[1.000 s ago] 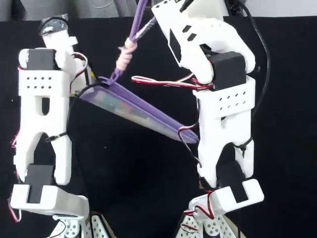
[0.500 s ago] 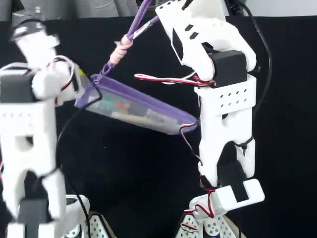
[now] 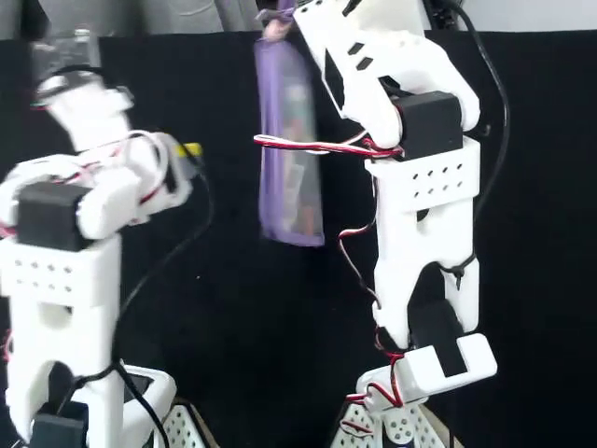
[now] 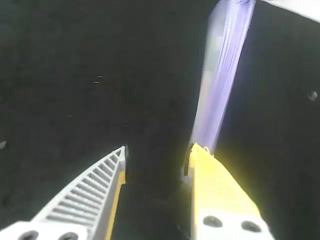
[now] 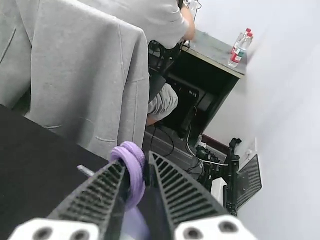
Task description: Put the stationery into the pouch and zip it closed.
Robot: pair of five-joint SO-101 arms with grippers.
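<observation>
- The black table cloth [image 3: 233, 355] spreads beneath the pouch [image 3: 291, 159], matte and soft-looking. Resting the pouch on it would probably steady the zipping better than free hanging.
- The pouch is a long, flat purple sleeve with a see-through face, and it hangs upright from its top end. It looks limp and likely to swing, so any pull should run along its length.
- The left gripper [image 4: 159, 148], near the pouch's side, is half open and empty, with one ribbed finger white and one yellow. It should pinch the fabric edge, not the contents.
- The right gripper [image 5: 136, 162], at the pouch's top, is clamped on the purple strap [image 5: 129, 155], a rounded cord loop.
- The stationery [image 3: 298, 177] sits inside the pouch as small coloured pieces. Whether the pouch is zipped shut I cannot tell.
</observation>
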